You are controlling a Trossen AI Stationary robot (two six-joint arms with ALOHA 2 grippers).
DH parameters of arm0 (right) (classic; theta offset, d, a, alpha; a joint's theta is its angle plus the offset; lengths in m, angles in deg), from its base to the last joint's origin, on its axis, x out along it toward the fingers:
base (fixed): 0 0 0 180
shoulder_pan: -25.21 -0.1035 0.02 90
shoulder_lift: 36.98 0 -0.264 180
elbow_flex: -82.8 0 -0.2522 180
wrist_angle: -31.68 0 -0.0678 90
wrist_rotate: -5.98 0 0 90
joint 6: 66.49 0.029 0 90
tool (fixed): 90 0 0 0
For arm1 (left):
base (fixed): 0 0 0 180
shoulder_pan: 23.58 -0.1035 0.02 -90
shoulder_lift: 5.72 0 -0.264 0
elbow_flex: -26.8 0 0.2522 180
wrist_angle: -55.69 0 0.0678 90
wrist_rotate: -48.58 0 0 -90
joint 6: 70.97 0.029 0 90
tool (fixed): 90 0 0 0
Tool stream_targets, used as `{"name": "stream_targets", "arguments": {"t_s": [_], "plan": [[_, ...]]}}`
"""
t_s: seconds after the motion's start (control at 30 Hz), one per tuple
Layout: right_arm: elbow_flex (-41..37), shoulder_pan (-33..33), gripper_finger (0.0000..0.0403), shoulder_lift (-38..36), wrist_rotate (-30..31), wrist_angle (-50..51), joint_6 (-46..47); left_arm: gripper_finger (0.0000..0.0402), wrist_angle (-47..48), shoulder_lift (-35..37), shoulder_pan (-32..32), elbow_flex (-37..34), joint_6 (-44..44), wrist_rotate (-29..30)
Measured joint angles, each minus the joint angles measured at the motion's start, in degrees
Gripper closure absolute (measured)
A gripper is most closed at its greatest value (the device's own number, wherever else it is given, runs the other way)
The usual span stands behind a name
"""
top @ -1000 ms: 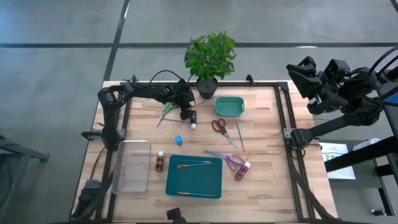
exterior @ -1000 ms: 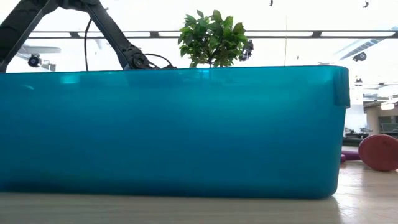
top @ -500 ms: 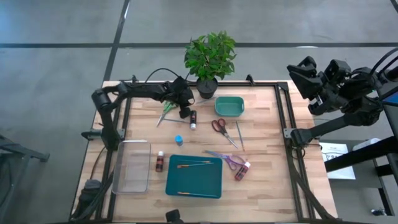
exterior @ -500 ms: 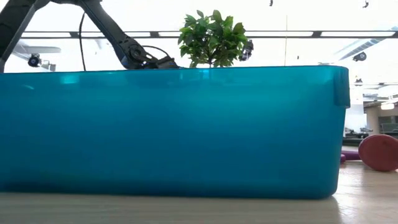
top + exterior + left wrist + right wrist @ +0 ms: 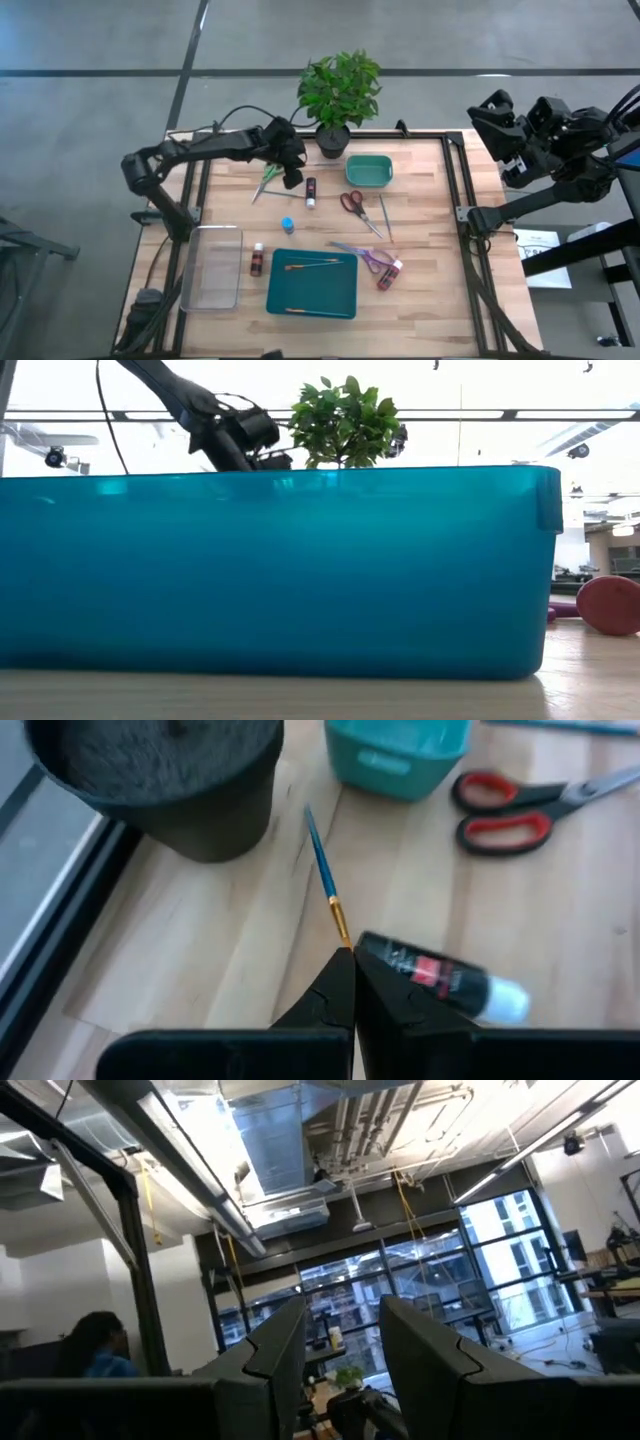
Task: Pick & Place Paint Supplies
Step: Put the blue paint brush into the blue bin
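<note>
- Gripping a thin paintbrush with a blue handle and a gold ferrule point(image 5: 326, 883), the left gripper point(image 5: 352, 970) has its two dark fingers pressed together on the brush's end; the brush sticks out ahead of them, over the wooden table point(image 5: 420, 230).
- Seen from above, the left gripper point(image 5: 291, 172) is over the far left part of the table, near the black pot of a leafy green plant point(image 5: 338, 95) and just beside a pair of green-handled scissors point(image 5: 266, 178).
- A black paint bottle with a white cap point(image 5: 440, 982) lies on its side just beside the left fingertips; in the high view this bottle point(image 5: 311, 192) lies on the wood.
- A small teal bin point(image 5: 368, 170) sits near the plant, with red-handled scissors point(image 5: 352, 203) just in front of it.
- A blue paint bottle point(image 5: 287, 225) stands between the black bottle and a large teal tray point(image 5: 312, 285), which holds two orange-handled brushes point(image 5: 310, 263).
- A dark red bottle point(image 5: 258, 261) lies between the tray and a clear plastic container point(image 5: 211, 267).
- A pinkish bottle point(image 5: 390, 274) lies by purple-handled scissors point(image 5: 368, 257), right of the tray.
- The right gripper point(image 5: 340, 1350) is raised off the table's right edge, pointing into the room, jaws apart and holding nothing.
</note>
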Motion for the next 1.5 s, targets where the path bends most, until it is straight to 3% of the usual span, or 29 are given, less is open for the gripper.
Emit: {"name": "stream_targets", "arguments": {"t_s": [0.87, 1.5], "plan": [[-0.04, 0.00, 0.0274, -1.39, -2.64, 1.01, -1.49, 0.0401, 1.28, 12.80, 8.41, 0.02, -11.07, 6.38], [-0.04, 0.00, 0.0274, -1.84, -2.63, 1.39, -2.32, 0.0401, 7.62, 13.55, 8.83, 0.04, -11.10, 6.93]]}}
